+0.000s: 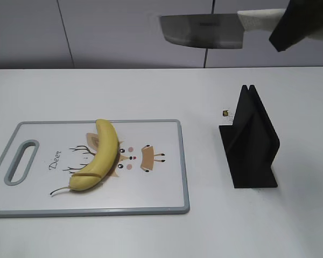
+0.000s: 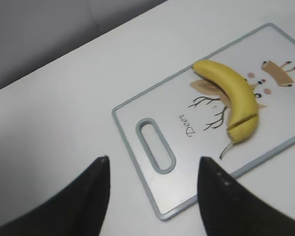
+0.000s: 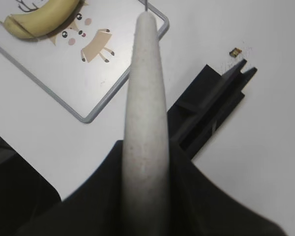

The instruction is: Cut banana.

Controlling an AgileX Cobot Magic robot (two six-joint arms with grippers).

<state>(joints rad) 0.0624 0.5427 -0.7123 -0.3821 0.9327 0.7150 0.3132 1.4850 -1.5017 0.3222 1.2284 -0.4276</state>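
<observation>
Banana (image 1: 99, 156) lying on cutting board (image 1: 167, 185), across deer print, one cut near stem end; board flat on white bench (image 1: 124, 91); right gripper (image 1: 290, 27) high above bench, jaws clamped on knife (image 1: 204, 30) handle — blade level; left gripper (image 2: 152, 191) jaws spread wide, empty, high above bench too; black knife stand (image 1: 251, 142) right of board.

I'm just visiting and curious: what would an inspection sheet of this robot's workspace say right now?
Surface: white table, bare around the board.
Job's things: banana on the cutting board, one cut near its stem end; knife held high in the air.
Clutter: black knife stand, empty; a tiny dark-and-yellow object beside it.
Grippers: left gripper open, holding nothing; right gripper shut on the knife handle.
Cables: nothing seen.
Surroundings: grey panelled wall.
</observation>
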